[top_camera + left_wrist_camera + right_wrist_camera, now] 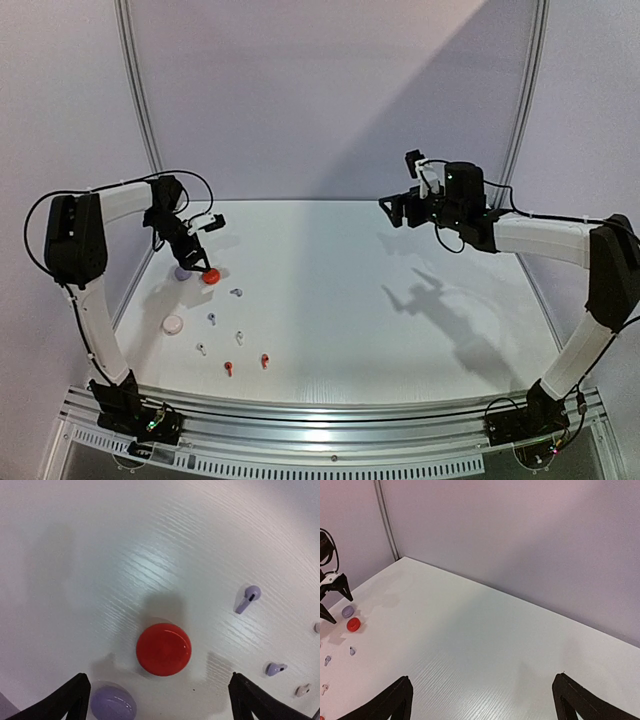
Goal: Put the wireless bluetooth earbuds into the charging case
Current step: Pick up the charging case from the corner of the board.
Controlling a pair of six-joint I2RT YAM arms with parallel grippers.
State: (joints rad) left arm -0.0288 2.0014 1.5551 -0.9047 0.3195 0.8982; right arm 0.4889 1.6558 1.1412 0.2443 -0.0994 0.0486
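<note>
Left tool [159,680] hovers over the left-rear part of the table [400,330], fingers spread wide, nothing between them. The red case [163,649] lies directly below, about centred in the gap. The lilac case [112,703] sits just beside it, close inside the left finger. A pale case [173,324] lies nearer me, apart from both.

All earbuds are loose on the table, none in a case. A lilac earbud [247,599] and a second lilac earbud [275,668] are nearest the red case. Toward me lie a white earbud [239,337] and a second white earbud [201,349], then a red earbud [229,368] and a second red earbud [265,360].

Right tool [481,676] is raised over the far right of the table, fingers apart, empty, well away from everything.

Judgement: the task is barely begun. From above the red case looks shut, so I take the step in hand to be gripping it.

Notes for doing this well:
- As aligned, the lilac case falls inside the closing path. I would turn or shift the wrist first so only the red case lies between the fingers.
- Descend straight and grip low across the round sides.
- Close slowly, since a smooth round case may squirt sideways.
</note>
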